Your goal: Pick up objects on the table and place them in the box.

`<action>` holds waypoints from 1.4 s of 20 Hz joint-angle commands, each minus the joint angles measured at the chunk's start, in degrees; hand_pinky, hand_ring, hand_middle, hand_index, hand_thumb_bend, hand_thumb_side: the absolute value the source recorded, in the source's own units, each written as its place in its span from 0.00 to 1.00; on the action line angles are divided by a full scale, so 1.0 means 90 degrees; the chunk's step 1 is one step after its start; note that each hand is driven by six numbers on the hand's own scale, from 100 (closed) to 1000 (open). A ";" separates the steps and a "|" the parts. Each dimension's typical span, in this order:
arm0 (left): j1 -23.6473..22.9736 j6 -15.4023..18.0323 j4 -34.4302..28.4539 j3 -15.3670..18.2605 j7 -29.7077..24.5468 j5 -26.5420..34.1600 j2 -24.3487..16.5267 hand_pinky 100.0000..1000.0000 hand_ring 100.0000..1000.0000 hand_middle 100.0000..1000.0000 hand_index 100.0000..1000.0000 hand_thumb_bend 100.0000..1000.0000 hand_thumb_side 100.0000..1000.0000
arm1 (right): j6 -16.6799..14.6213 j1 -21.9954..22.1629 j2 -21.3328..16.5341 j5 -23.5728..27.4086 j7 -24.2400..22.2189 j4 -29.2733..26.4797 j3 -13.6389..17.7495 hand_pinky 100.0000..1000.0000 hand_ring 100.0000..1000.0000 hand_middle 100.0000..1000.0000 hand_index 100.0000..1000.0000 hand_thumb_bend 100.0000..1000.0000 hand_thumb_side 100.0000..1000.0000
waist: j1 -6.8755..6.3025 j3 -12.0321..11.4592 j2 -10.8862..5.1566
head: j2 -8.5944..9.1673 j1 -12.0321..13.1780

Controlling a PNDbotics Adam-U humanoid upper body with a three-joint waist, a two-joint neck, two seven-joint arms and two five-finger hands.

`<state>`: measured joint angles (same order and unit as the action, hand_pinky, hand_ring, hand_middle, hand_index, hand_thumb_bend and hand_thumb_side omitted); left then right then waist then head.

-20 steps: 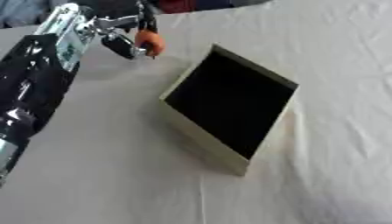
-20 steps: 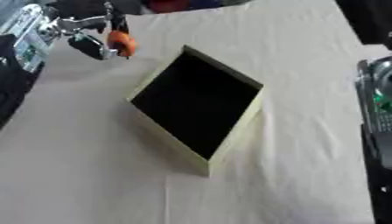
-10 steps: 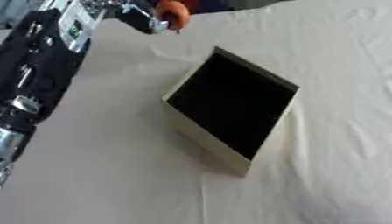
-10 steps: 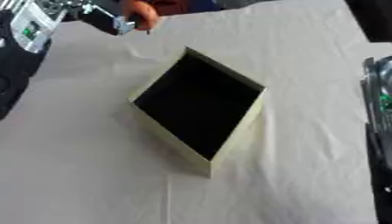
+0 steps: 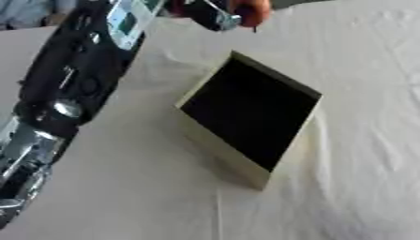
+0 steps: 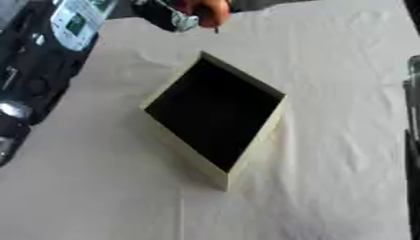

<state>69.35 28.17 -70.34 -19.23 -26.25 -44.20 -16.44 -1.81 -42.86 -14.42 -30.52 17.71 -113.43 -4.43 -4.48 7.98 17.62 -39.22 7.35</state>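
Since a second ago the left robot hand (image 5: pixel 215 14) has carried the small orange object (image 5: pixel 252 10) from beside the box's left side up to the top edge of the view, just past the box's far corner, fingers curled round it. Its shape and long axis cannot be made out, only an orange lump with a thin dark tip pointing down. The shallow cream cardboard box with a dark inside (image 5: pixel 249 112) sits corner-on on the white cloth-covered tabletop (image 5: pixel 123 197), bare cloth all round it; the right robot hand's state cannot be told.
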 commanded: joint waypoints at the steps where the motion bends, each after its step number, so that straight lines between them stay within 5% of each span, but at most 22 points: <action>1: 0.0074 0.0002 -0.0121 -0.0051 -0.0246 -0.0125 0.0310 0.37 0.55 0.50 0.60 0.00 0.13 | 0.0002 -0.0067 -0.0038 -0.0067 0.0068 -0.0129 0.0052 0.72 0.80 0.58 0.70 0.00 0.66 | 0.0023 -0.0017 -0.0176 | 0.0001 -0.0026; 18: -0.0489 0.0221 0.0367 -0.0390 -0.0766 -0.0394 0.0645 0.37 0.56 0.51 0.60 0.00 0.20 | 0.0044 0.0041 -0.0080 0.0007 0.0106 -0.0129 0.0051 0.71 0.80 0.58 0.69 0.00 0.66 | -0.0007 -0.0029 -0.0157 | -0.0070 -0.0093; 28: -0.0782 0.0008 0.0566 -0.0407 -0.0783 -0.0418 0.0770 0.39 0.56 0.52 0.61 0.00 0.23 | 0.0059 0.0081 -0.0102 0.0022 0.0121 -0.0129 0.0062 0.71 0.80 0.58 0.69 0.00 0.66 | -0.0012 -0.0049 -0.0166 | -0.0089 -0.0126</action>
<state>61.43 28.54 -64.79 -23.11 -33.16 -48.01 -9.44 -1.33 -41.46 -14.44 -30.62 18.61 -113.43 -4.23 -4.86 7.63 17.60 -39.74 6.34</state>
